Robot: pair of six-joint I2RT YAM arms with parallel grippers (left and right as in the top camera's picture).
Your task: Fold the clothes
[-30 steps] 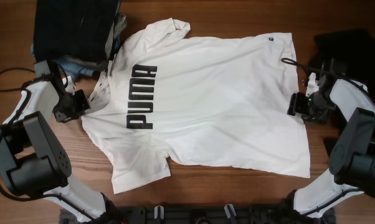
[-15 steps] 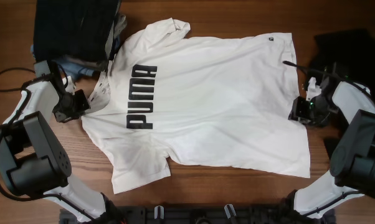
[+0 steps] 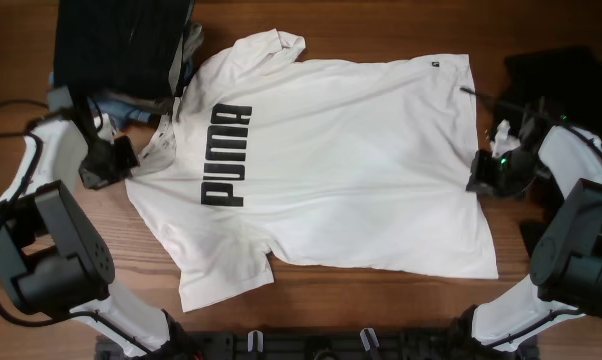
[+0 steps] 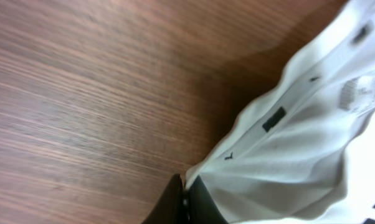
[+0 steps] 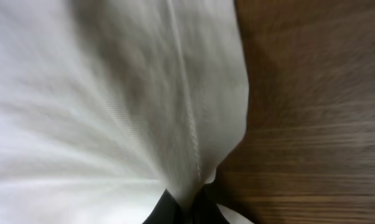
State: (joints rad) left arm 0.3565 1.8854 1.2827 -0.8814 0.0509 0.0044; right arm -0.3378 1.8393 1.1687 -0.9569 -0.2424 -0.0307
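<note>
Tabletop point(image 3: 381, 20): dark brown wood, grain running left to right in the overhead view, the same streaked surface showing blurred in both wrist views. Dark garment point(image 3: 121, 45): black or navy cloth, lying at the far left corner and running off the top edge, resting on a blue-grey cloth point(image 3: 131, 105) whose rumpled edge shows just below it. Black cloth point(image 3: 561, 70): crumpled heap at the right edge of the tabletop, well apart from the other two items.
</note>
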